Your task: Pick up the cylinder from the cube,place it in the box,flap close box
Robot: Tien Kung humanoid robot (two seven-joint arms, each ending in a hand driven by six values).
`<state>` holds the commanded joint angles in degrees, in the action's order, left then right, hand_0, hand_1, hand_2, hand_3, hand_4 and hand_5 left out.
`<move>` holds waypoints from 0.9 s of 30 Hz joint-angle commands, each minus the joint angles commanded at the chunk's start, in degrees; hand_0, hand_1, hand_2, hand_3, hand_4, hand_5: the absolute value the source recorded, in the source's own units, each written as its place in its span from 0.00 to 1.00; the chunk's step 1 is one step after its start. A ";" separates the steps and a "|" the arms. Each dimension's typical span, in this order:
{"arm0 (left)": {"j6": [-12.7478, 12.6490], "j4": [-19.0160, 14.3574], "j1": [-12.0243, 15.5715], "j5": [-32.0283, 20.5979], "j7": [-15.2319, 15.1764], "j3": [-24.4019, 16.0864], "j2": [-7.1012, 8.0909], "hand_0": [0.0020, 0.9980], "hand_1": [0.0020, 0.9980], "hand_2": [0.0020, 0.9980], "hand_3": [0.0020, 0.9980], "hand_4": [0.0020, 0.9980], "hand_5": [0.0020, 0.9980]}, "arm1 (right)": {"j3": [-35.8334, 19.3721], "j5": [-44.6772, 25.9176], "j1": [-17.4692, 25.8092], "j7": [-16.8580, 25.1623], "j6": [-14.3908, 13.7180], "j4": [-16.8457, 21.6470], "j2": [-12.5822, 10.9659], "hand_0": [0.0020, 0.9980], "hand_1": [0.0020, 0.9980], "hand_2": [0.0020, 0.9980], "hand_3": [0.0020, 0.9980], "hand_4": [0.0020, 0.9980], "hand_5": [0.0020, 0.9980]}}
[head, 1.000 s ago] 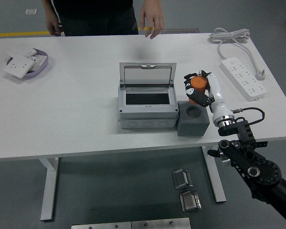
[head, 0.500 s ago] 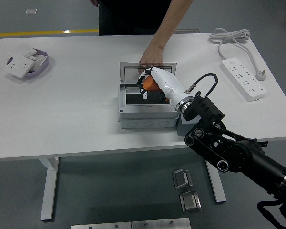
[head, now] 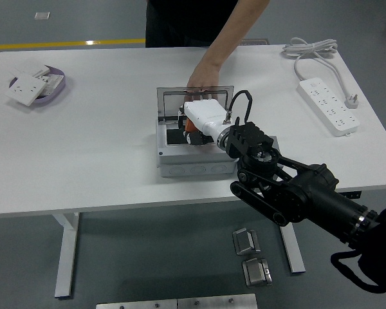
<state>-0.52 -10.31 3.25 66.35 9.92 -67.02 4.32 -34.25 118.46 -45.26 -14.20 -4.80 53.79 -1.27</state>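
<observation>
The cylinder [head: 190,126], orange, shows only as a small patch beneath the robot's right hand [head: 194,124], over the dark opening of the grey box [head: 180,164]. The hand's white back hides most of it; dark fingers curl around the orange patch, so the hand appears to be grasping the cylinder, though whether it already rests on the box floor cannot be told. The black right arm [head: 289,190] runs back from the hand toward the picture's lower right corner, crossing the box's right side and hiding most of what lies there, so only a small part of the cube can be seen. Just beyond the hand, on the far side, the box's clear lid [head: 170,98] stands raised, and a person's hand [head: 201,80] rests on its top edge, the arm reaching down from the far side of the table. Well off to the hand's left, near the far corner of the white table [head: 90,161], sits a purple tray [head: 56,87] holding white switch plates. Well off to the hand's right lies a white power strip [head: 328,106] with its coiled cord.
</observation>
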 joint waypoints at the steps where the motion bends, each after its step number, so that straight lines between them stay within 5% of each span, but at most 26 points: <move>1: 0.00 0.00 -0.01 0.02 0.01 -0.01 0.02 0.61 0.63 0.63 0.66 0.69 0.31 | 0.17 0.15 -0.10 0.03 0.11 -0.28 0.12 0.18 0.29 0.39 0.35 0.06 0.00; 2: 0.00 0.00 -0.01 0.08 0.03 -0.05 0.03 0.61 0.63 0.63 0.67 0.69 0.31 | 0.31 0.28 -0.18 0.09 0.13 -0.54 0.25 0.45 0.49 0.52 0.54 0.40 0.00; 7: 0.02 0.00 -0.16 0.18 0.03 -0.04 0.08 0.61 0.63 0.63 0.67 0.69 0.31 | 0.55 1.09 -0.41 0.41 -0.30 -1.74 0.96 0.45 0.49 0.52 0.54 0.40 0.00; 8: 0.02 0.00 -0.22 0.18 0.01 -0.03 0.09 0.61 0.63 0.62 0.67 0.69 0.31 | 0.60 1.12 -0.43 0.51 -0.41 -1.95 1.04 0.76 0.71 0.69 0.69 0.62 0.31; 22: 0.05 0.00 -0.35 0.05 -0.07 0.18 0.03 0.61 0.63 0.62 0.66 0.69 0.30 | 0.91 0.51 -0.01 1.54 -1.87 -2.40 1.13 0.81 0.72 0.71 0.71 0.72 0.39; 27: 0.02 0.00 -0.28 -0.25 -0.15 0.35 -0.14 0.61 0.63 0.62 0.66 0.69 0.30 | 2.69 -6.23 0.38 3.05 -3.22 1.22 -1.39 0.81 0.72 0.71 0.71 0.72 0.39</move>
<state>-0.49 -10.31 2.97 66.09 9.77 -66.67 4.18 -31.56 112.23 -44.89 -11.15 -8.03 55.02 -2.66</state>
